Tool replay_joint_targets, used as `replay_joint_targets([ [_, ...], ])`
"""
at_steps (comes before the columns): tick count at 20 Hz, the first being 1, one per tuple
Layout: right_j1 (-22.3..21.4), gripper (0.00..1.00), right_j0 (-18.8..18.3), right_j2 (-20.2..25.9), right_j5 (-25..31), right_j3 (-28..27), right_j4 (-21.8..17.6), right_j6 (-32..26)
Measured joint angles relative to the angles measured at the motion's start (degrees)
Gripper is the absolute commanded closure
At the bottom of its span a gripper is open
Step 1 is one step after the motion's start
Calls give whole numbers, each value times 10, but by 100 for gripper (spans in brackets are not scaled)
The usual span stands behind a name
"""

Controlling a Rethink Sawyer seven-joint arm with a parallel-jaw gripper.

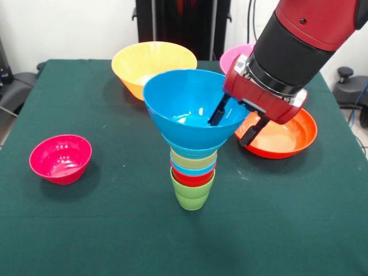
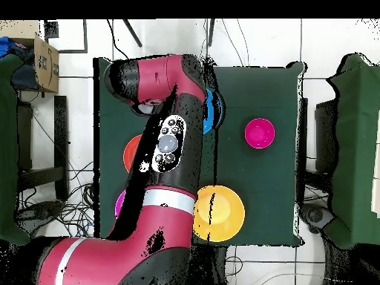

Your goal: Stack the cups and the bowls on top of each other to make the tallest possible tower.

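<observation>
The tower stands mid-table: a lime green cup at the base, then a red cup, a light blue cup, a yellow cup, a small light blue bowl and the medium blue bowl on top. My gripper is open and straddles the blue bowl's right rim, with one finger inside and the other outside. In the overhead view the arm hides the gripper and most of the blue bowl.
A small magenta bowl sits apart at the left. The large yellow-orange bowl and the pink bowl stand at the back. The red-orange bowl lies right of the tower, under the gripper.
</observation>
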Motion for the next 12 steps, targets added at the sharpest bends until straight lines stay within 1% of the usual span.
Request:
replay_joint_targets([
  [12,1,0,0,0,0,0,5,0],
])
